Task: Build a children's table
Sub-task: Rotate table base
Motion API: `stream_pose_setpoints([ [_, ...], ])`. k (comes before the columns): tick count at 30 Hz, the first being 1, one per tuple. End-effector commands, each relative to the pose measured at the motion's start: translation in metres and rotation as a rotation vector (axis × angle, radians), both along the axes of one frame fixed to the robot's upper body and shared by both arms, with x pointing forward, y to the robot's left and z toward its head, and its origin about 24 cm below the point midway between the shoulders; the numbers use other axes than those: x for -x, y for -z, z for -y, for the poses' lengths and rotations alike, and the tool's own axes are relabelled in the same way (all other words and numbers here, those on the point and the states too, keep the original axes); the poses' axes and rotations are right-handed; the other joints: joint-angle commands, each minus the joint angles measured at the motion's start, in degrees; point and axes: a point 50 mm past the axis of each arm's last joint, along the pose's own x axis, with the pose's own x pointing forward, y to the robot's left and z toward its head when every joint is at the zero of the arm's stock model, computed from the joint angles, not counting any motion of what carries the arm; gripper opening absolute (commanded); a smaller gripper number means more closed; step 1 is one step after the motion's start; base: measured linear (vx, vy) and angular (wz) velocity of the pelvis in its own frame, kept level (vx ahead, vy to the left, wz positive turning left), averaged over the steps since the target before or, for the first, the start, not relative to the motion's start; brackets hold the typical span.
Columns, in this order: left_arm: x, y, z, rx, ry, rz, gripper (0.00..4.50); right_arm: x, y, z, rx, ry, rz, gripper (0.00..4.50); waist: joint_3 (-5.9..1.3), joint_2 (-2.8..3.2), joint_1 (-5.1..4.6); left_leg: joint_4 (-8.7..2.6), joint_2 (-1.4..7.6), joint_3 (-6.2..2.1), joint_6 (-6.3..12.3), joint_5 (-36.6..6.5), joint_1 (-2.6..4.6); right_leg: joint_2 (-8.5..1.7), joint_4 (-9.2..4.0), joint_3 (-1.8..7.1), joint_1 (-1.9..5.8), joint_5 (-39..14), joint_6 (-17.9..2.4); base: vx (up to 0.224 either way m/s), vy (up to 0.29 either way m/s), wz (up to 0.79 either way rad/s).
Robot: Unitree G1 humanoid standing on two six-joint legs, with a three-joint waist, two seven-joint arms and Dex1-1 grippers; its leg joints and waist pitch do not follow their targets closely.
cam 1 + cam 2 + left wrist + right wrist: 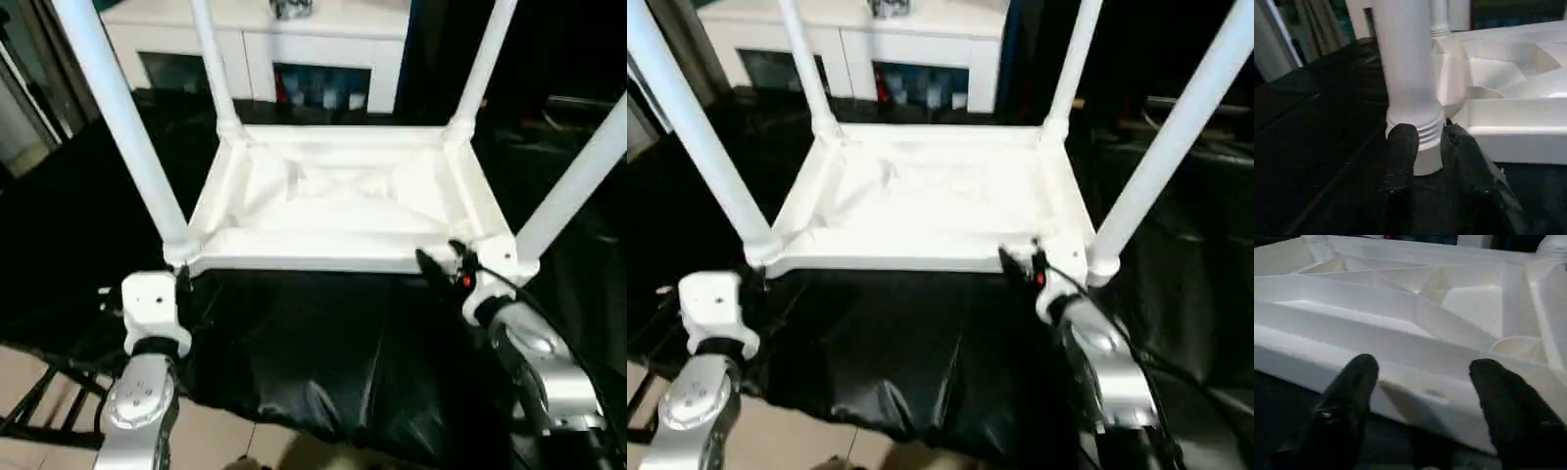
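Children's table upside down on the black-draped bench, all four legs seated

The white top (343,196) is seen lying ribbed side up near the bench (294,343) edge, with four legs (127,117) standing in its corner sockets. The left claw (1422,134) is held just beside the near-left leg's ringed base (1418,129), its fingers only narrowly parted and nothing gripped. The right claw (1422,377) is spread wide at the top's near rim (1327,357), empty. The remaining step is judged to be checking and pressing each leg home; pressure is best applied straight down the socket axis, low on the leg, while the rim is steadied.
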Motion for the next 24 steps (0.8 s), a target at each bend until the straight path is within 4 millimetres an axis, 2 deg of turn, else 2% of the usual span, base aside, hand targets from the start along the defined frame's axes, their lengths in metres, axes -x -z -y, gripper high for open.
stream_pose_setpoints([
  [1, 0.000, -0.002, -0.004, -0.002, -0.021, 0.004, 1.53, 0.004, -0.005, -0.002, -0.002, -0.026, -0.014, 3.83, -3.05, -0.74, 0.05, -4.19, 0.89, -0.33, 2.88, -13.5, -0.40, -2.89, -5.76, 1.94, 2.29, -20.1, -4.4, 0.000, 0.000, 0.00],
  [3, -0.006, -0.002, -0.007, 0.002, -0.008, 0.004, 1.65, 0.009, -0.005, -0.005, 0.006, -0.050, -0.052, 3.89, -3.06, -0.70, 0.15, -4.14, 0.81, -0.34, 2.73, -13.1, -0.33, -2.80, -5.78, 2.00, 2.23, -20.0, -4.0, 0.000, 0.000, 0.00],
  [4, -0.010, -0.002, -0.008, 0.005, 0.011, 0.001, 1.78, 0.011, -0.004, -0.005, 0.012, -0.063, -0.066, 3.91, -3.10, -0.92, 0.20, -4.18, 0.82, -0.41, 2.67, -12.7, -0.32, -2.84, -5.64, 2.01, 2.26, -19.8, -3.9, 0.000, 0.000, 0.00],
  [5, -0.014, -0.002, -0.009, 0.008, 0.032, -0.004, 1.78, 0.013, -0.004, -0.006, 0.019, -0.076, -0.081, 3.99, -3.05, -0.78, 0.25, -4.19, 0.76, -0.41, 2.60, -12.6, -0.28, -2.80, -5.73, 2.01, 2.20, -20.0, -3.8, 0.000, 0.000, 0.00],
  [6, -0.017, -0.002, -0.010, 0.002, 0.041, -0.003, 1.90, 0.015, -0.004, -0.006, 0.026, -0.085, -0.090, 4.23, -3.11, -0.86, 0.17, -4.13, 0.72, -0.38, 2.48, -12.6, -0.19, -2.80, -5.75, 2.03, 2.11, -20.0, -3.7, 0.000, 0.000, 0.00],
  [11, -0.031, -0.004, -0.020, -0.003, 0.053, -0.010, 2.28, 0.022, -0.006, -0.006, 0.048, -0.123, -0.129, 4.50, -3.24, -0.57, 0.23, -4.01, 0.72, -0.40, 2.09, -10.9, -0.20, -2.81, -5.34, 2.13, 2.38, -15.9, -5.0, 0.000, 0.000, 0.00],
  [14, -0.040, -0.004, -0.029, -0.004, 0.049, -0.022, 2.54, 0.028, -0.006, -0.003, 0.063, -0.140, -0.163, 4.50, -3.35, -0.70, 0.33, -3.88, 0.58, -0.40, 2.18, -10.2, -0.12, -2.82, -5.16, 2.15, 2.57, -14.2, -5.3, 0.000, 0.000, 0.00],
  [15, -0.046, -0.005, -0.036, -0.014, 0.041, -0.024, 2.64, 0.032, -0.006, -0.001, 0.077, -0.152, -0.185, 4.50, -3.39, -0.39, 0.24, -3.85, 0.56, -0.40, 2.08, -10.0, -0.08, -2.85, -5.10, 2.14, 2.56, -13.8, -5.7, 0.000, 0.000, 0.00],
  [16, -0.049, -0.005, -0.039, -0.015, 0.038, -0.025, 2.64, 0.033, -0.006, 0.000, 0.085, -0.155, -0.193, 4.50, -3.43, -0.49, 0.29, -3.85, 0.60, -0.43, 2.09, -10.0, -0.06, -2.85, -5.00, 2.16, 2.63, -13.5, -5.9, 0.000, 0.000, 0.00],
  [17, -0.050, -0.006, -0.041, -0.015, 0.036, -0.025, 2.71, 0.034, -0.006, 0.000, 0.090, -0.156, -0.197, 4.50, -3.41, -0.24, 0.31, -3.90, 0.65, -0.46, 2.02, -10.1, -0.03, -2.90, -5.02, 2.16, 2.60, -13.5, -5.9, 0.000, 0.000, 0.00],
  [21, -0.057, -0.009, -0.045, -0.004, 0.044, -0.015, 3.05, 0.036, -0.006, 0.002, 0.098, -0.152, -0.219, 4.50, -3.37, -0.58, 0.07, -3.88, 0.65, -0.43, 1.77, -10.5, -0.10, -3.06, -5.04, 2.15, 2.77, -13.9, -6.7, 0.000, 0.000, 0.00],
  [23, -0.066, -0.015, -0.044, 0.037, 0.109, 0.016, 3.18, 0.037, -0.007, 0.004, 0.102, -0.148, -0.234, 4.50, -3.42, -0.65, 0.23, -3.79, 0.59, -0.36, 1.89, -10.1, 0.06, -3.07, -5.04, 2.21, 2.66, -14.7, -6.7, 0.000, 0.000, 0.00],
  [24, -0.073, -0.020, -0.037, 0.071, 0.242, 0.042, 3.27, 0.036, -0.006, 0.004, 0.107, -0.146, -0.246, 4.50, -3.43, -1.14, 0.43, -3.89, 0.47, -0.25, 1.91, -9.8, 0.21, -3.22, -5.29, 2.30, 2.49, -16.4, -6.3, 0.000, 0.000, 0.00],
])
